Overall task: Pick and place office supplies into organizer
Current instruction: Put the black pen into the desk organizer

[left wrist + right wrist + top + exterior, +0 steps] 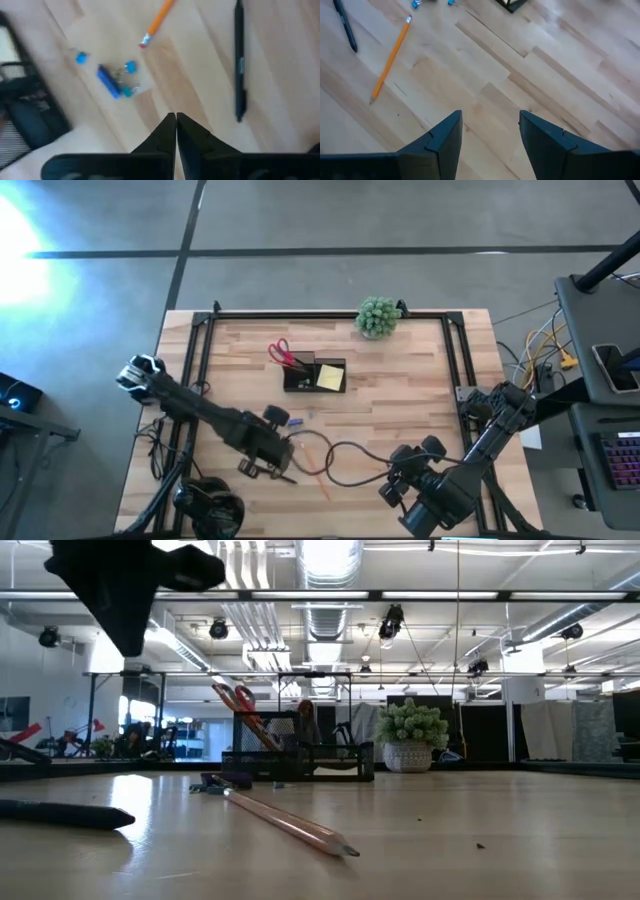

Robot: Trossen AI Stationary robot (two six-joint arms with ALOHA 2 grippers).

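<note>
The black organizer (315, 375) stands at the table's middle, toward the far side. The red-handled scissors (282, 353) stick up out of it and the yellow sticky-note pad (330, 377) lies in it. A small blue item (294, 421), an orange pencil (318, 470) and a black pen (240, 65) lie on the wood. My left gripper (176, 120) is shut and empty above the table, near the pen and the blue pieces (117, 80). My right gripper (490, 125) is open and empty over bare wood at the near right, with the pencil (390, 57) ahead of it.
A green ball-shaped plant (377, 316) stands at the far edge. Black headphones (210, 510) lie at the near left corner. A black cable (345, 450) loops across the wood between the two grippers. A black frame (200, 330) runs along the table's edges.
</note>
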